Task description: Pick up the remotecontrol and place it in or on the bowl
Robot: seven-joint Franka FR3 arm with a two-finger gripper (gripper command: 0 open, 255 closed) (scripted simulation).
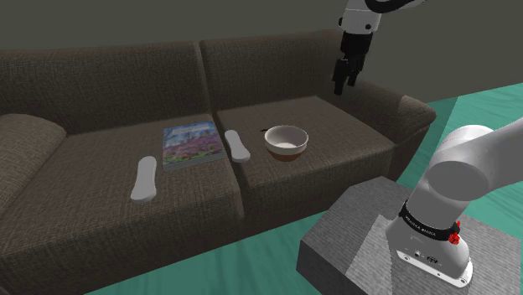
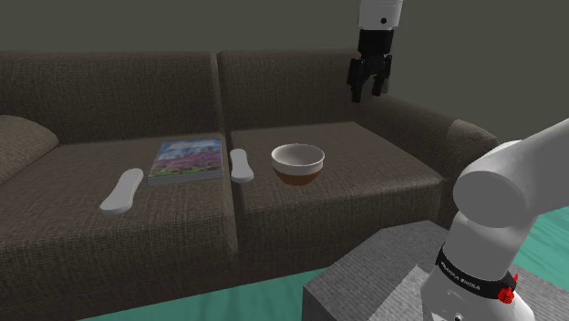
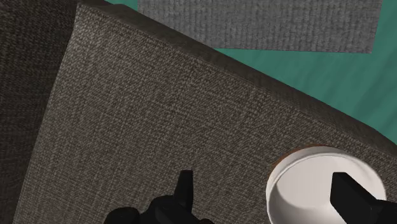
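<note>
Fingers (image 3: 185, 186) hang spread and released, high above the sofa (image 1: 335, 126) near the bowl (image 1: 287, 152). The white remote control (image 1: 237, 145) lies between the bowl and a flower-covered book (image 1: 193, 143). A similar white bar (image 1: 144, 178) lies beyond.

Dark brown fabric sofa (image 1: 335, 126) with two seat cushions. On the cushion at the shoulder view's left lie a long white remote control (image 1: 145, 178) and, near it, a flat book (image 1: 193, 143) with a flowered cover. A second white remote control (image 1: 236, 145) lies by the seam between the cushions, just beside the book. A bowl (image 1: 287, 142), white inside, stands upright on the other cushion.
</note>
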